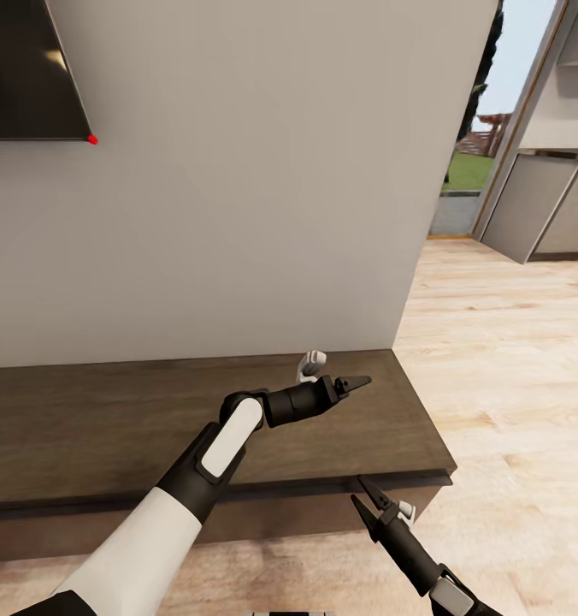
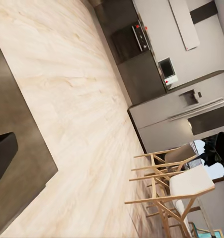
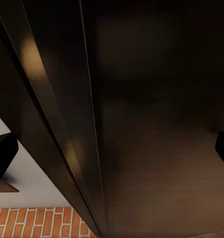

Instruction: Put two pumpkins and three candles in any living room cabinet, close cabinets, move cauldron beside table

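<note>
Right now the right pincer (image 1: 364, 503) is open and empty just before the front edge of the cabinet (image 1: 84, 428); it could knock this edge. Over the top, the left pincer (image 1: 350, 385) is wide open, holding nothing, near the wall (image 1: 238, 171)

A wall-mounted television (image 1: 28, 73) hangs on the pale grey wall (image 1: 238, 188), a small red light (image 1: 92, 139) at its lower corner. Light wooden plank flooring (image 1: 511, 368) runs toward grey kitchen cabinets (image 1: 541, 210) and a glazed doorway showing green lawn (image 1: 468, 171). The left wrist view takes in light wooden chairs (image 2: 179, 186), a steel refrigerator (image 2: 191, 106) and a microwave (image 2: 167, 68).
</note>
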### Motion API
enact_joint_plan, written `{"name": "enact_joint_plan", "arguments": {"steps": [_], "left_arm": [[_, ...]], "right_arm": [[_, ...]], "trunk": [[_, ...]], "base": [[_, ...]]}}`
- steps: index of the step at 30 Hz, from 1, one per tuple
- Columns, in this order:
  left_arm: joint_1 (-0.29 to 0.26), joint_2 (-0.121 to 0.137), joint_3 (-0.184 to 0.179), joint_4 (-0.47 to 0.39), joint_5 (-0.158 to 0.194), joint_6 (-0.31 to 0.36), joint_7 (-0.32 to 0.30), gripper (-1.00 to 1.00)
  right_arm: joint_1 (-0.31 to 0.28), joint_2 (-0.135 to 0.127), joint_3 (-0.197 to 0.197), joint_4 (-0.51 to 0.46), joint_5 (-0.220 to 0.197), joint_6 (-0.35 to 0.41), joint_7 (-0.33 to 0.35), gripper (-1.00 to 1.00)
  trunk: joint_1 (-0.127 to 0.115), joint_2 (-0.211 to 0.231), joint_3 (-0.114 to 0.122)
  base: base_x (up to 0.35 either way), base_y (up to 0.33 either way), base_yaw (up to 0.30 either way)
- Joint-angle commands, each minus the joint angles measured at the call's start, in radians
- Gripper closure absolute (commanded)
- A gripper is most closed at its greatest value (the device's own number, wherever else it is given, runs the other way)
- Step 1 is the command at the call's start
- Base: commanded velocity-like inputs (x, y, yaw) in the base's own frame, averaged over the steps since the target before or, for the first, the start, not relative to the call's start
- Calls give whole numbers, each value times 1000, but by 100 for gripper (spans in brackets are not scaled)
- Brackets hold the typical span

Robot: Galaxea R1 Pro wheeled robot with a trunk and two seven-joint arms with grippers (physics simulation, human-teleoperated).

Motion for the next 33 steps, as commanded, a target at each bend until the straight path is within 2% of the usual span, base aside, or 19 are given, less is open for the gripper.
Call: {"name": "enact_joint_plan", "arguments": {"steps": [1,11,12,33], "left_arm": [[-1,0,0,1,2,4,-2,-100],[-1,0,0,1,2,4,-2,-100],[-1,0,0,1,2,4,-2,-100],[-1,0,0,1,2,4,-2,-100]], "right_arm": [[-19,0,-6,1,-6,6,-19,-100],[-20,0,-6,1,-6,7,-18,-100],[-19,0,-6,1,-6,7,-18,100],[-20,0,-6,1,-7,7,-20,100]], "trunk": [[0,0,-1],[0,0,-1],[0,0,-1],[0,0,-1]], "base": [[3,0,0],[0,0,0],[0,0,0],[0,0,0]]}}
